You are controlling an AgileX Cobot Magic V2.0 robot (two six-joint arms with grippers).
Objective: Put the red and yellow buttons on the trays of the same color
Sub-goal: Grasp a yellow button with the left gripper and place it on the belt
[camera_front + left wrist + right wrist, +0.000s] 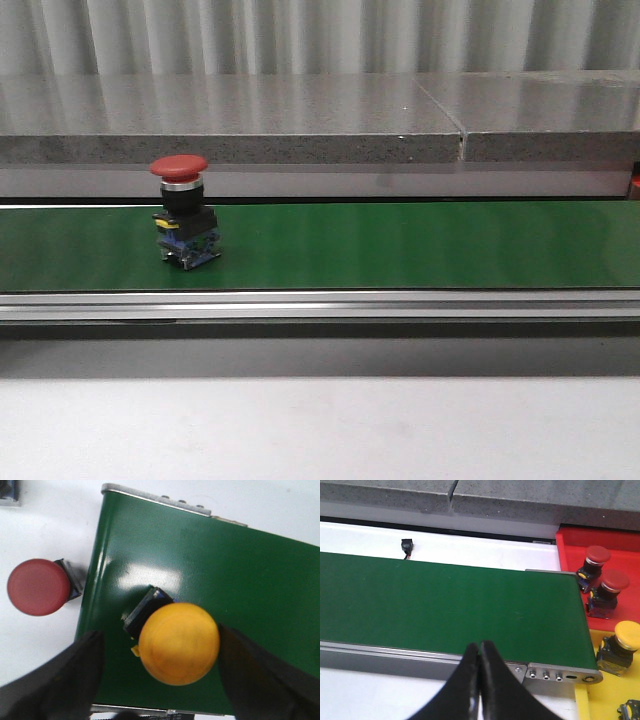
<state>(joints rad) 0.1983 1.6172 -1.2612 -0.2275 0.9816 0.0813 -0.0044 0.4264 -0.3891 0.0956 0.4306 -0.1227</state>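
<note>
The left tool (160, 680) hangs with its jaws spread wide to either side of the yellow dome-capped push button (178, 643) standing at the end of the green conveyor belt (240, 580), apparently lined up to grasp it, while a red dome-capped push button (38, 586) stands off the belt on the white worktop (45, 535). The right tool (479, 680), fingers pressed together and empty, waits over the belt's other end beside the red tray (570, 545) and yellow tray (610, 690), which already hold matching buttons. Both trays are cut off by the frame edge, and neither arm appears in the front view, where another red mushroom-capped button (183, 210) stands upright on the belt.
</note>
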